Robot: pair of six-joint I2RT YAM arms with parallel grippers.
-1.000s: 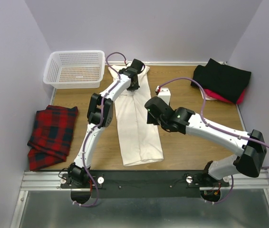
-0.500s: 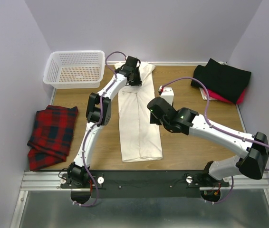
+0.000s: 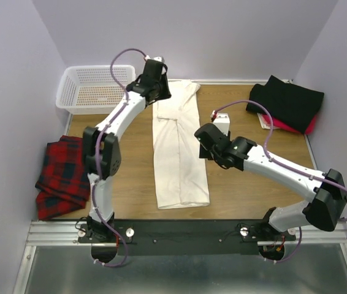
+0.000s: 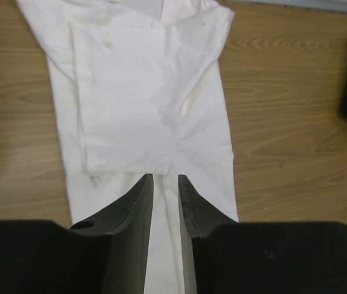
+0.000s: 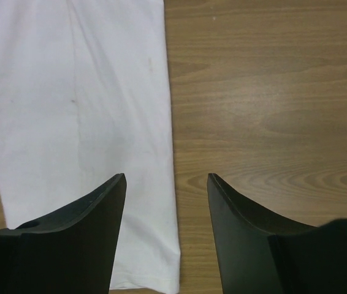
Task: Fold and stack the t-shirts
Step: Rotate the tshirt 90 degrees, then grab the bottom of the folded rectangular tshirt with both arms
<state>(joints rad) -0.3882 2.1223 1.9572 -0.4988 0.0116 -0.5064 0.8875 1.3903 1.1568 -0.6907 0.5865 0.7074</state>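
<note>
The cream-white t-shirt (image 3: 176,153) lies folded into a long narrow strip down the middle of the table, sleeves folded in at its far end (image 4: 143,104). My left gripper (image 3: 157,86) hangs above that far end; in the left wrist view (image 4: 166,177) its jaws stand a narrow gap apart with nothing between them. My right gripper (image 3: 203,146) is wide open and empty above the shirt's right edge (image 5: 161,122), near the hem (image 5: 166,176). The black t-shirt (image 3: 287,101) lies folded on the red t-shirt (image 3: 311,125) at the far right.
A white mesh basket (image 3: 97,89) stands at the far left. A red plaid cloth (image 3: 66,174) lies at the left edge. Walls close in the table on the left, back and right. A black metal rail (image 3: 186,236) runs along the near edge.
My left gripper has risen and moved back-left off the shirt's collar end, leaving that end flat. My right gripper has drifted slightly right, off the shirt's edge.
</note>
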